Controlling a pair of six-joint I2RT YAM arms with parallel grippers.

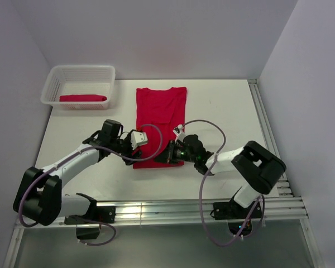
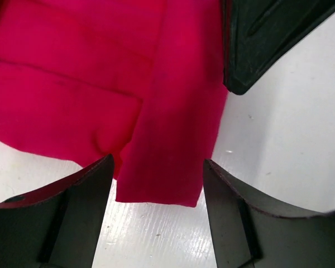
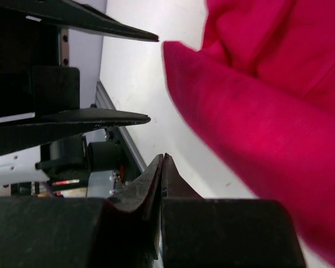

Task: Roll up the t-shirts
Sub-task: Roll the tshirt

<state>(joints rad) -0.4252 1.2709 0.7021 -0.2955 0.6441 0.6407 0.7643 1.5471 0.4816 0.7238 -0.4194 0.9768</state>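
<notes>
One crimson t-shirt (image 1: 161, 109) lies flat on the table, folded into a long strip, with its near hem (image 2: 162, 184) between my two grippers. The other t-shirt (image 1: 84, 98) lies as a roll in the white mesh basket (image 1: 54, 78). My left gripper (image 1: 135, 153) hovers at the near left corner of the flat shirt. In the left wrist view the left gripper (image 2: 157, 163) is open, its jaws either side of that corner and not touching it. My right gripper (image 1: 168, 155) hovers at the hem. The right gripper (image 3: 163, 158) is shut with nothing in it, and the shirt's fold (image 3: 257, 128) is just beside it.
The basket stands at the far left corner of the white table (image 1: 223, 111). A metal rail (image 1: 268, 128) runs along the right edge and another along the near edge. White walls close in the back and both sides. The left gripper's fingers (image 3: 100, 118) show in the right wrist view.
</notes>
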